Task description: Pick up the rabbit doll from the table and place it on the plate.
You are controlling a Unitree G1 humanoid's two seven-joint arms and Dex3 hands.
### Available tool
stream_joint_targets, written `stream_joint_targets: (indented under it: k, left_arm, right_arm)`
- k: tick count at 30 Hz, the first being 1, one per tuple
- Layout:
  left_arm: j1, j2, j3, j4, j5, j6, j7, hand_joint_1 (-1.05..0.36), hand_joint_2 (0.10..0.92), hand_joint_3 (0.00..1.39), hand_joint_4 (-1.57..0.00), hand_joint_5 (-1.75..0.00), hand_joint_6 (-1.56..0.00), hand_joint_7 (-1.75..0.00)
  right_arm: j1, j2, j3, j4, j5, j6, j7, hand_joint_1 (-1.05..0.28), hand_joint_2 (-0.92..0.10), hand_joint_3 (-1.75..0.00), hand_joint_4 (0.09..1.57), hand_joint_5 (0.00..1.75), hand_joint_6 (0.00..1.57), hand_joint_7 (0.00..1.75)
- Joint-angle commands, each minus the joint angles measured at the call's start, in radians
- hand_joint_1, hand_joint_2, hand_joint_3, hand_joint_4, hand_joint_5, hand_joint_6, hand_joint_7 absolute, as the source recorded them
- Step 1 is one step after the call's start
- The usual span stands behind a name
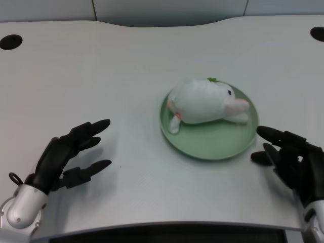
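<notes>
White rabbit doll (205,101) on green plate (212,144), left hand (68,157) well apart, spread, empty

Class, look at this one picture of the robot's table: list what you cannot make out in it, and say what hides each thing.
- Plate, head view: its middle and far rim are hidden under the rabbit doll.
- Rabbit doll: its underside is hidden against the plate; the small green bit on top is too small to identify.
- Left hand: its palm faces away; the forearm is cut off by the lower left corner.
- Table: cut off by the side edges.
</notes>
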Motion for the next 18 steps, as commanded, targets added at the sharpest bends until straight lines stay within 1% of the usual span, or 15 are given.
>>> stream_joint_targets:
  k: [1, 7, 9, 12, 14, 15, 16, 18]
  left_arm:
    - [-0.002, 0.004, -0.004, 0.009, 0.002, -0.007, -0.001, -0.31, 0.921, 0.23, -0.37, -0.45, -0.43, -0.01]
    - [0.0, 0.005, 0.0, 0.009, -0.002, -0.014, 0.001, -0.31, 0.921, 0.23, -0.37, -0.45, -0.43, -0.01]
    - [0.004, 0.006, 0.004, 0.008, -0.003, -0.025, 0.007, -0.29, 0.921, 0.23, -0.38, -0.47, -0.44, -0.01]
    - [0.007, 0.007, 0.007, 0.005, 0.001, -0.022, 0.01, -0.28, 0.921, 0.24, -0.39, -0.49, -0.45, -0.01]
    - [0.009, 0.009, 0.007, 0.001, 0.001, -0.017, 0.006, -0.28, 0.921, 0.24, -0.38, -0.49, -0.44, -0.01]
    - [0.01, 0.009, 0.008, 0.0, -0.001, -0.014, 0.005, -0.28, 0.921, 0.25, -0.38, -0.49, -0.44, -0.01]
    - [0.011, 0.009, 0.008, 0.0, -0.002, -0.013, 0.004, -0.28, 0.921, 0.25, -0.38, -0.5, -0.44, -0.01]
    - [0.008, 0.01, 0.007, 0.004, -0.001, -0.014, 0.004, -0.27, 0.921, 0.25, -0.38, -0.5, -0.45, -0.01]
  right_arm:
    - [-0.005, -0.006, -0.003, 0.009, 0.007, -0.014, 0.001, -0.4, -0.92, -0.19, 0.81, 0.78, 1.0, 0.01]
    - [-0.005, -0.006, -0.003, 0.009, 0.008, -0.017, 0.002, -0.4, -0.92, -0.19, 0.81, 0.78, 1.0, 0.01]
    - [-0.002, -0.006, -0.003, 0.002, 0.007, -0.01, 0.001, -0.4, -0.92, -0.19, 0.81, 0.78, 1.0, 0.02]
    - [0.002, -0.003, -0.004, -0.006, 0.013, -0.006, 0.004, -0.4, -0.92, -0.19, 0.81, 0.78, 1.0, 0.02]
    - [0.008, -0.001, -0.002, -0.022, 0.007, 0.005, -0.005, -0.4, -0.92, -0.19, 0.81, 0.78, 1.0, 0.02]
    - [0.009, -0.002, -0.001, -0.023, 0.005, 0.005, -0.006, -0.4, -0.92, -0.19, 0.81, 0.78, 1.0, 0.02]
    - [0.009, -0.002, -0.001, -0.024, 0.005, 0.004, -0.006, -0.4, -0.92, -0.19, 0.81, 0.78, 1.0, 0.02]
    - [0.007, -0.001, -0.005, -0.013, 0.014, -0.004, 0.003, -0.4, -0.92, -0.19, 0.81, 0.78, 1.0, 0.02]
